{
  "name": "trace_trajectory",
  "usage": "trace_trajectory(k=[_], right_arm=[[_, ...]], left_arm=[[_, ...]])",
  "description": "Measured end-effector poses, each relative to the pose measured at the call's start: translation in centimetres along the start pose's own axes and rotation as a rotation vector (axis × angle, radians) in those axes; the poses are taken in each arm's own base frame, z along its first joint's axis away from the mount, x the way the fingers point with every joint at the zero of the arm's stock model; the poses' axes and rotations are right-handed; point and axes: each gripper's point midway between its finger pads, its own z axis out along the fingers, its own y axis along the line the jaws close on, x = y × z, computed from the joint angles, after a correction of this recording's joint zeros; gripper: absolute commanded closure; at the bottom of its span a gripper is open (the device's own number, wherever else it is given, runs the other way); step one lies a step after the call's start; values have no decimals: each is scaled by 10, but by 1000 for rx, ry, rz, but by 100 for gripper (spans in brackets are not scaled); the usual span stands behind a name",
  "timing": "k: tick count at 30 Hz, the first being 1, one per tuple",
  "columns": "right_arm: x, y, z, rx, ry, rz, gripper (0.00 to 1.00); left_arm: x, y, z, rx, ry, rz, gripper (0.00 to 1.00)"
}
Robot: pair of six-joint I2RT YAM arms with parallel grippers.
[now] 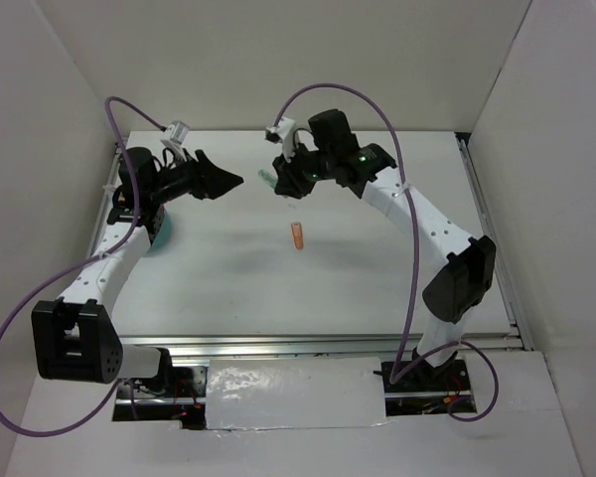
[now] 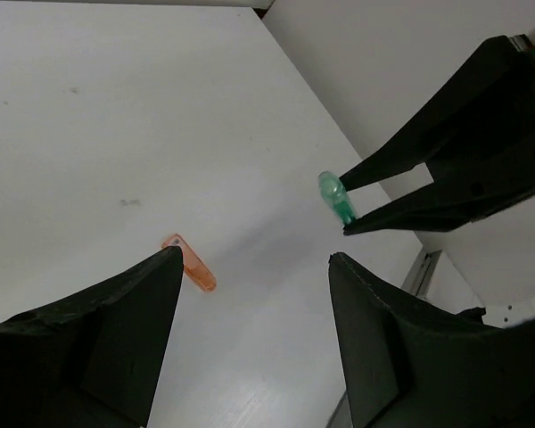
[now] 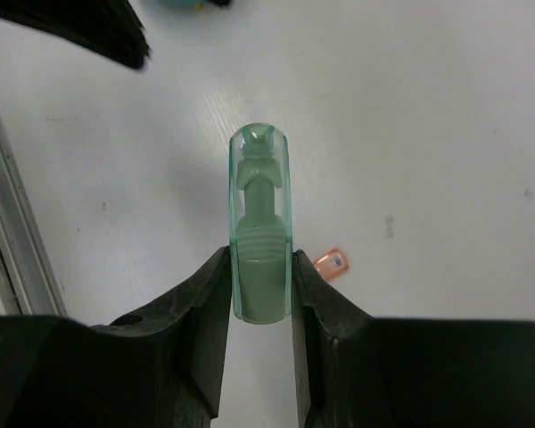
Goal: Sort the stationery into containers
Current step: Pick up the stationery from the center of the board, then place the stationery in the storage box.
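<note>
On white-walled table, orange marker.

Green highlighter, orange marker

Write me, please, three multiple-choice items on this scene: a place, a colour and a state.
1. Where is the short orange plastic pen?
A. in a tub
B. lying on the white table
C. in a gripper

2. What colour is the translucent plastic capped marker in the right gripper?
A. pink
B. black
C. green

3. How is the left gripper?
A. open and empty
B. shut on a pen
C. hidden

Answers: 1 B, it lies on the bare surface; 2 C, its cap and body show green; 3 A, its fingers stand apart, nothing between.
</note>
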Motion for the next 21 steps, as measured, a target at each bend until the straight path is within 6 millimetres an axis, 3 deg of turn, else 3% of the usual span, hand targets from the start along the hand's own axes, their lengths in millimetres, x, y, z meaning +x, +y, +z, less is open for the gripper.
trace_trajectory(k=[4,9,21], right_arm=[[-8,20,15,14,-14,-71,100],[7,22,28,77,42,-128,100],[-7,35,38,140,22,-234,100]], left_arm=[[5,-12,5,24,17,-70,23],[9,-21,5,46,37,-148,26],[28,-32,5,73,118,-229,34]])
